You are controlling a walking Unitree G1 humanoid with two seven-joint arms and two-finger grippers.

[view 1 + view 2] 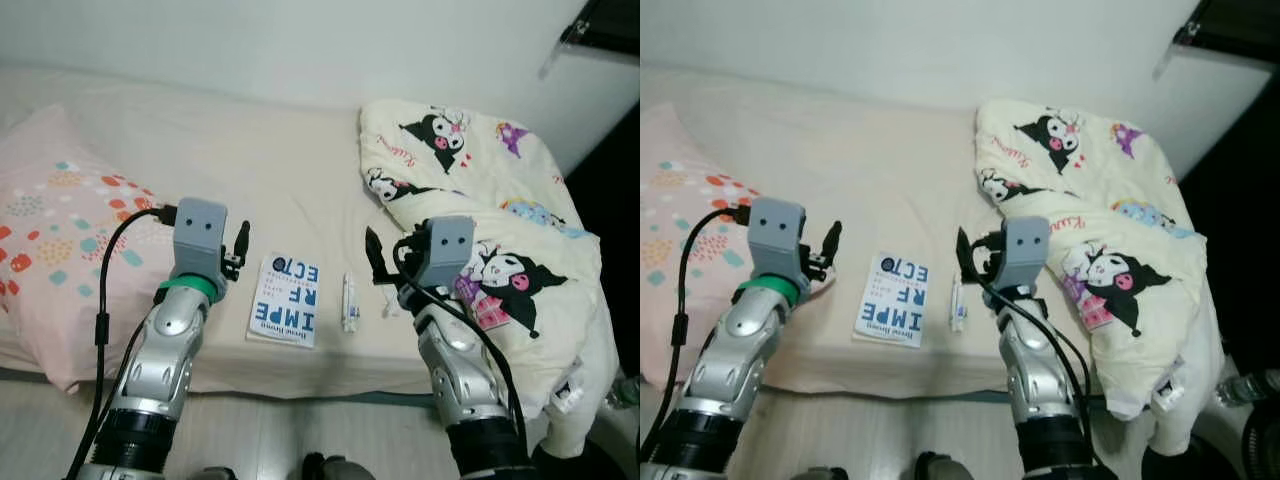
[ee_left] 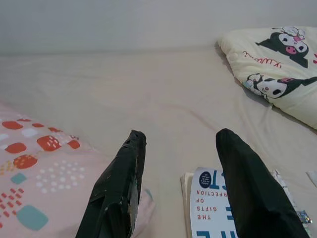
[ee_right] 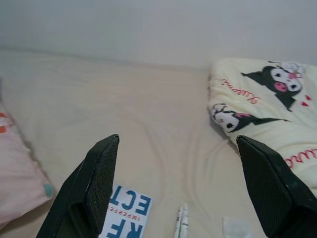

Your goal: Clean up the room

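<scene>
A white book (image 1: 285, 300) with big blue letters lies flat near the front edge of the bed (image 1: 280, 170). Just to its right lies a small white tube-like item (image 1: 350, 303), with a small white scrap (image 3: 235, 227) beside it. My left gripper (image 1: 240, 245) hovers open just left of the book, over the edge of the pink pillow (image 1: 60, 230). Nothing sits between its fingers (image 2: 124, 178). My right gripper (image 1: 380, 262) is held open to the right of the tube, beside the cartoon-print blanket (image 1: 480, 170), and it holds nothing.
The cream blanket with black cartoon figures is bunched on the bed's right side and hangs over the front edge. The patterned pink pillow covers the left end. A white wall (image 1: 300, 40) runs behind the bed. Pale floor (image 1: 260, 440) lies below.
</scene>
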